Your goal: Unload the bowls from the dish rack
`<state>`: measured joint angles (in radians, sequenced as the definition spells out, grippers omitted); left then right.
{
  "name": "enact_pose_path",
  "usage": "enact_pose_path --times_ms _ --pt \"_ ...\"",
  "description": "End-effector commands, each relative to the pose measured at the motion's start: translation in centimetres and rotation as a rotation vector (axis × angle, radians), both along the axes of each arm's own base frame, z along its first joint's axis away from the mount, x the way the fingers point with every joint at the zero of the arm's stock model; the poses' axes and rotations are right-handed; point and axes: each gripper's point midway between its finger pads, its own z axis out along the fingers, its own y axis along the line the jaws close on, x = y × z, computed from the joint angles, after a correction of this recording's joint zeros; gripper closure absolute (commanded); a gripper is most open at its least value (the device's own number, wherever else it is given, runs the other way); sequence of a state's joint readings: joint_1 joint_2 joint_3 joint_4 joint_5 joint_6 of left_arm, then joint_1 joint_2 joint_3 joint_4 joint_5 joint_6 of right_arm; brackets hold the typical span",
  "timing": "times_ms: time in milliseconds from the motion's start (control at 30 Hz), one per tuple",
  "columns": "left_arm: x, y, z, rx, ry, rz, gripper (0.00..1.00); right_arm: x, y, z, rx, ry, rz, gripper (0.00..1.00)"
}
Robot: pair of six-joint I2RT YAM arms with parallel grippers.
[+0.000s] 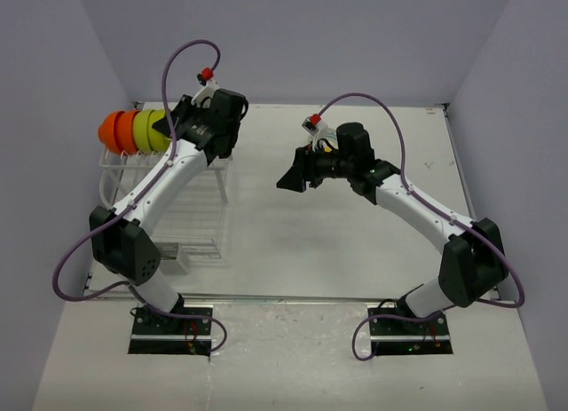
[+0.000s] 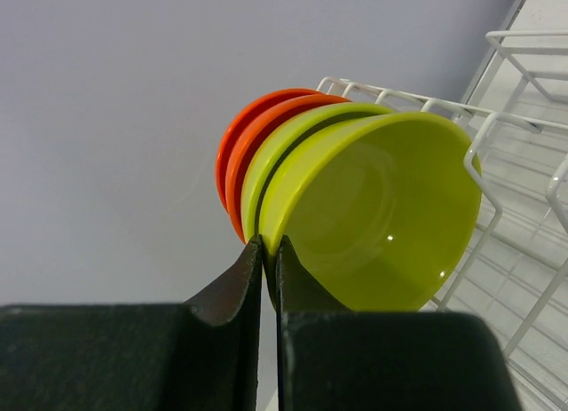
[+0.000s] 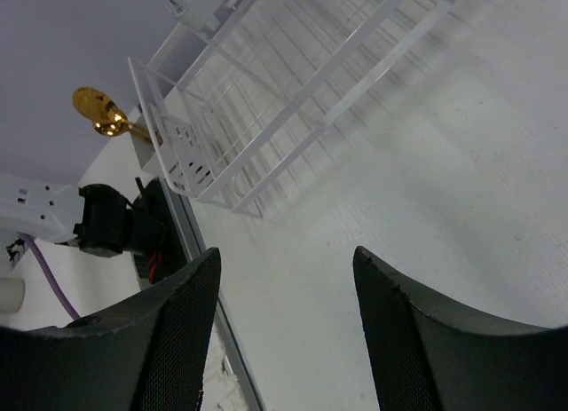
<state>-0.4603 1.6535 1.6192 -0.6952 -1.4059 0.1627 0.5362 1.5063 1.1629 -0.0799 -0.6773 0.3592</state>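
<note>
Step in hand, likely: pulling first bowl. Gripping rim of front lime-green bowl (image 2: 382, 216) with left end effector (image 2: 269, 244). Noted bowls (image 1: 133, 131) nested at far-left end of dish rack (image 1: 206, 242). Noted right end effector (image 3: 284, 256) spread wide over desk (image 1: 302, 251), right of dish rack. Next, probably: lift clear of dish rack, separate from green neighbour.

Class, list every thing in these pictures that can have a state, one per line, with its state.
Left gripper, fingers shut on the front green bowl's rim.
Right gripper, open, empty.
Front green bowl, on edge, nested, gripped.
Rear green bowl, on edge, nested.
Orange bowls, two, on edge, nested behind the green.
Rack, holding all four bowls.
Spoon, standing in the holder.
</note>
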Motion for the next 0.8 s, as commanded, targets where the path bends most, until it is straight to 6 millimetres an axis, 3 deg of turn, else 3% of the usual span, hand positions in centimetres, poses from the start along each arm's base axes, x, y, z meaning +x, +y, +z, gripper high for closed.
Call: enact_pose_path --times_ms 0,400,433,567,767 --pt "1.0 -2.3 1.6 -0.043 -0.085 -0.057 1.0 0.4 0.7 2.9 0.061 -0.061 0.028 0.38" --pt "0.8 -3.0 2.8 0.018 -0.076 -0.037 1.0 0.5 1.0 2.8 0.071 -0.044 0.029 0.35" --pt "0.8 -2.9 2.8 0.023 -0.073 -0.034 1.0 0.6 0.9 2.9 0.071 -0.044 0.027 0.24" --pt "0.7 -3.0 3.4 0.019 -0.09 -0.035 1.0 0.7 0.9 2.9 0.065 -0.043 0.017 0.06" --pt "0.5 -3.4 4.2 -0.008 -0.113 -0.073 1.0 0.9 0.7 3.0 0.051 -0.05 0.004 0.01"
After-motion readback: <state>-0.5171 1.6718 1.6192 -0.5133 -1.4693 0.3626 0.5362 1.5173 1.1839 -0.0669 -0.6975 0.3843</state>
